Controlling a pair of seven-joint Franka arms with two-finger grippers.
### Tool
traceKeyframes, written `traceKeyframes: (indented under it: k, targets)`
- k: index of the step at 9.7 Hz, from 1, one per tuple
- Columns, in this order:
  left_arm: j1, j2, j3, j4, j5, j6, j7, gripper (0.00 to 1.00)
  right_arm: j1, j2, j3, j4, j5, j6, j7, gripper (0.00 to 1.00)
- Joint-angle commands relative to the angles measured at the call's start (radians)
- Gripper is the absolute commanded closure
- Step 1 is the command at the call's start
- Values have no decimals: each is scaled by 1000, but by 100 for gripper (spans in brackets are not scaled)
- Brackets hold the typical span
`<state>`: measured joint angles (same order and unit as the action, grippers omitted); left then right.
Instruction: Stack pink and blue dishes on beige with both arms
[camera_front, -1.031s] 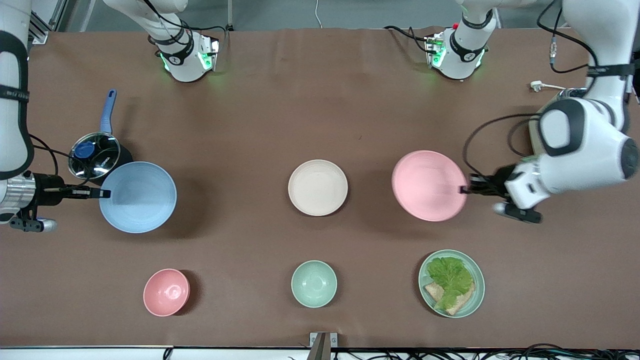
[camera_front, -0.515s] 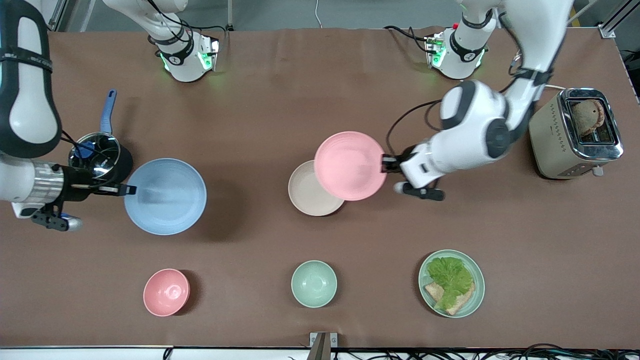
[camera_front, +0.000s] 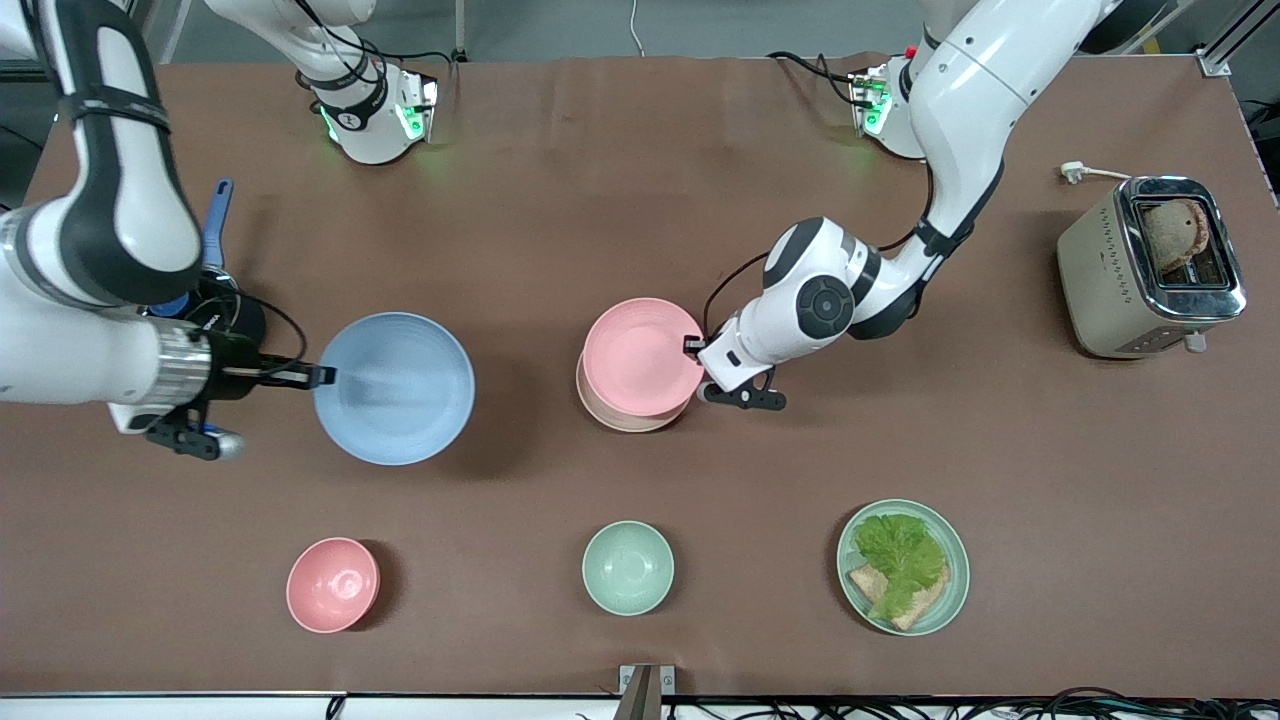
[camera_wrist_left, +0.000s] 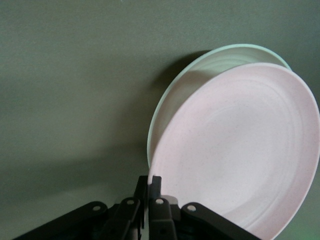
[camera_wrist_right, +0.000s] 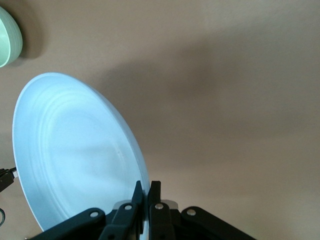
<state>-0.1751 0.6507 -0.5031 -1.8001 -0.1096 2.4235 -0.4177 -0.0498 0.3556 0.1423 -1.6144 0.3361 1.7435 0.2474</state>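
Both round matte plates — pink plate (camera_front: 643, 357), blue plate (camera_front: 394, 387) — hand-gripped.

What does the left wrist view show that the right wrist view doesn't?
Only the left wrist view shows the pink plate, pinched at its rim by the left gripper, over the beige plate. Only the right wrist view shows the blue plate, pinched by the right gripper, and the edge of the mint-green bowl. Both show the brown table.
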Motion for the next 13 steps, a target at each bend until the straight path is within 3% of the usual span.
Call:
traceKeyframes:
  k: [1,4,5,6,7,9,12,13]
  targets:
    - [-27,58,0,50,47,-3,-53,97,-5,-46,58,-103,-11,70,47,99]
    - [-46,92,0,74,203,-3,-172,89,-2,-52,138,-183,0,129,79,99]
    - [-50,98,0,79,224,-3,-194,57,-2,-52,169,-218,1,180,98,99]
    - [-44,101,1,94,228,-3,-185,3,-2,-50,196,-241,3,218,127,99]
    - [-31,90,0,99,226,-3,-185,0,-1,-50,224,-255,1,243,150,99]
    - [18,-30,-5,91,216,-59,-184,0,-1,-47,279,-303,3,292,165,99]
    - [124,-296,6,91,217,-368,-173,0,13,-40,417,-419,23,571,254,98]
    - [150,-362,47,93,222,-404,-124,0,27,-23,433,-439,23,618,259,98]
